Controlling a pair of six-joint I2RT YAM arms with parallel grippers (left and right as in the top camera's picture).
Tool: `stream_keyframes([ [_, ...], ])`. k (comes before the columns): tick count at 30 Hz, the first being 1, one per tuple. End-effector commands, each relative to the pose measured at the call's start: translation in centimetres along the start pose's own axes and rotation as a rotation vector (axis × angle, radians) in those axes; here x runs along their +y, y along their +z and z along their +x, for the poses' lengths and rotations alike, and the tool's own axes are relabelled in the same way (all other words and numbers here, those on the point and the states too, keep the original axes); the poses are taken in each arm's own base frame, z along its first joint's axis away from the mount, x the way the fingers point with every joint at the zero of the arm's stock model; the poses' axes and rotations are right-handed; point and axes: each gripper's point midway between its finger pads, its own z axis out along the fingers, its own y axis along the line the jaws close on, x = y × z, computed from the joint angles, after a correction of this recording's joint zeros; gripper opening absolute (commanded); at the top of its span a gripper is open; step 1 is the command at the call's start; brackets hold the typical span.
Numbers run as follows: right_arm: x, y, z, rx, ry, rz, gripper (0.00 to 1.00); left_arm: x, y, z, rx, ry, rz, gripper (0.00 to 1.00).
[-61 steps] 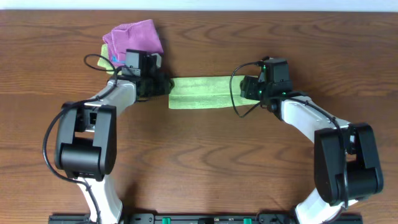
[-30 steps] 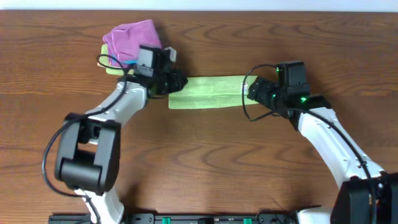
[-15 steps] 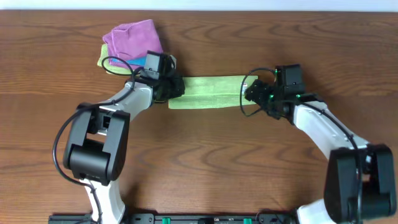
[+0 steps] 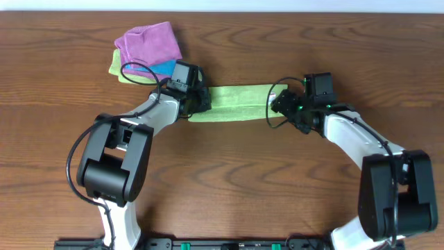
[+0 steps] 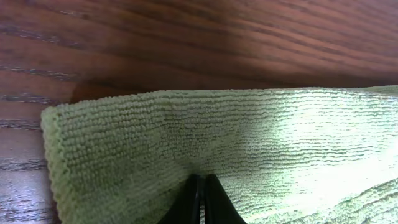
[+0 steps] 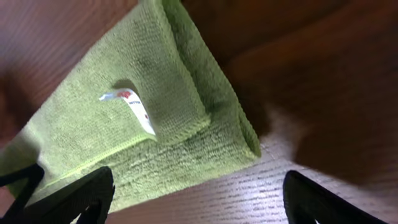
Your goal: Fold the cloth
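- Where the brown wooden tabletop [image 4: 222, 173] nears its far edge, a light green terry cloth [image 4: 239, 103] lies flat, folded into a long narrow strip, about midway between the left and right edges
- At the strip's left end sits the left gripper [image 4: 198, 103]; the left wrist view shows its two black fingers [image 5: 191, 202] pressed together, pinching a small pucker of the cloth just inside the short left hem
- At the strip's right end is the right gripper [image 4: 279, 104]; the right wrist view shows its jaws spread wide and holding nothing, one finger over the cloth and the other over bare wood
- On the top layer near that right end lies a small white label [image 6: 134, 107]; the upper fold stops short there, leaving the lower layer showing past it
- Near the far left corner is a heap of other cloths: a crumpled purple cloth [image 4: 147, 40] on top, with a blue cloth [image 4: 164, 67] and a pale green cloth edge [image 4: 116, 69] peeking out beneath, close to the left gripper
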Motion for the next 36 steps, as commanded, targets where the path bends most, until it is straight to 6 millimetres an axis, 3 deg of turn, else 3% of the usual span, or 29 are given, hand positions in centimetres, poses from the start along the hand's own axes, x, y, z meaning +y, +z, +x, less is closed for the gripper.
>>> stream_keyframes([
  [1, -1.2, 1.0, 0.3, 0.006, 0.023, 0.035, 0.86, 1.2, 0.7, 0.1, 0.006, 0.011, -0.054, 0.06],
  [11, -1.1, 3.5, 0.9, 0.039, 0.049, 0.009, 0.84, 1.4, 0.7, 0.6, 0.024, 0.007, -0.063, 0.06],
  [20, 0.0, 5.6, 1.8, 0.035, 0.022, -0.019, 0.73, 1.4, 0.7, 0.7, 0.030, 0.006, -0.065, 0.06],
  [23, -0.3, 6.2, 1.9, 0.034, 0.020, -0.011, 0.57, 1.6, 0.7, 1.0, 0.039, 0.004, -0.070, 0.06],
  [29, -0.7, 6.2, 0.4, -0.040, -0.020, 0.020, 0.37, 1.9, 0.6, 1.8, 0.073, 0.021, -0.082, 0.06],
  [32, -0.2, 6.2, -0.2, -0.067, -0.067, 0.004, 0.10, 2.0, 0.6, 1.9, 0.080, 0.031, -0.085, 0.06],
  [33, -0.1, 6.2, -0.4, -0.076, -0.077, 0.004, 0.05, 2.0, 0.6, 2.0, 0.081, 0.030, -0.086, 0.06],
  [36, 0.3, 6.2, -0.8, -0.097, -0.137, -0.008, 0.01, 2.0, 0.6, 2.0, 0.082, 0.030, -0.086, 0.06],
])
